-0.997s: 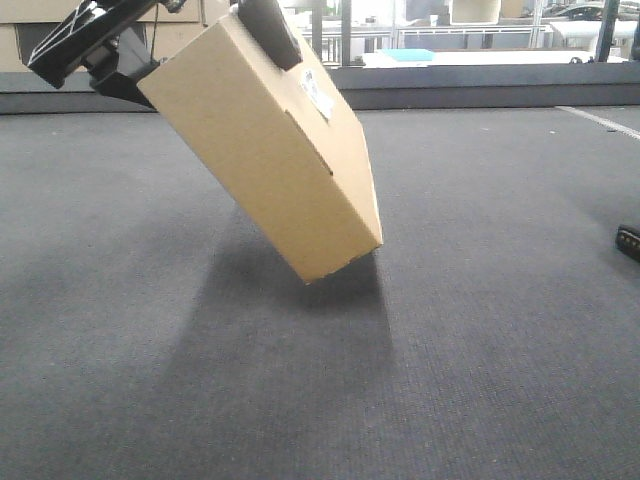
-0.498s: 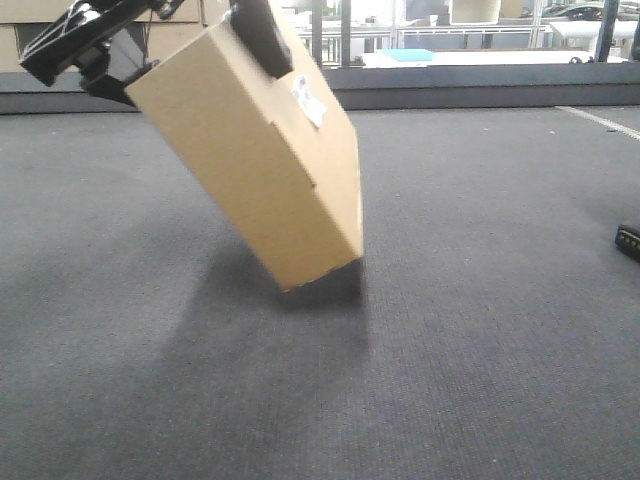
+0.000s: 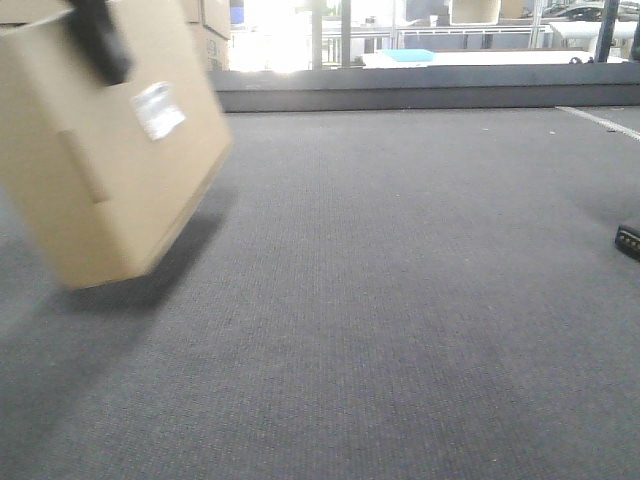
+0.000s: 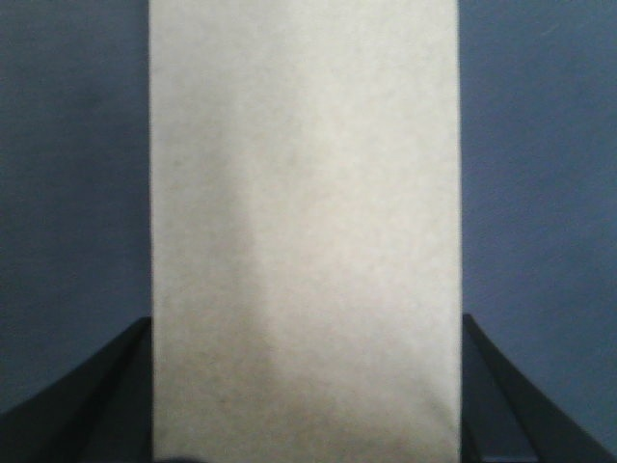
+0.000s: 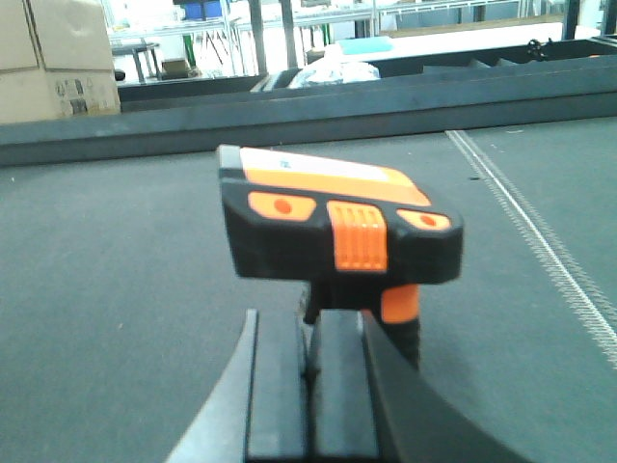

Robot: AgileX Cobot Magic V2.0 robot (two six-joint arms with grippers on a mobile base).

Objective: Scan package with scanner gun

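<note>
The package is a plain brown box, tilted and blurred at the far left, with its white label facing me. It hangs above the dark carpeted table. A black finger of my left gripper crosses its top edge. In the left wrist view the package fills the space between the two black fingers, which are shut on its sides. The scanner gun, with a black head and orange buttons and handle, stands at the tips of my right gripper. Its jaws are closed, pinching the black part under the head.
A small black part pokes in at the right edge, low over the table. A raised dark ledge runs along the far side. Larger cartons stand at the back left. A white line crosses the mat on the right.
The package has swung left and toward the camera with the left gripper, still clear of the table. Its label now faces forward. The black part at the right edge has not moved.
</note>
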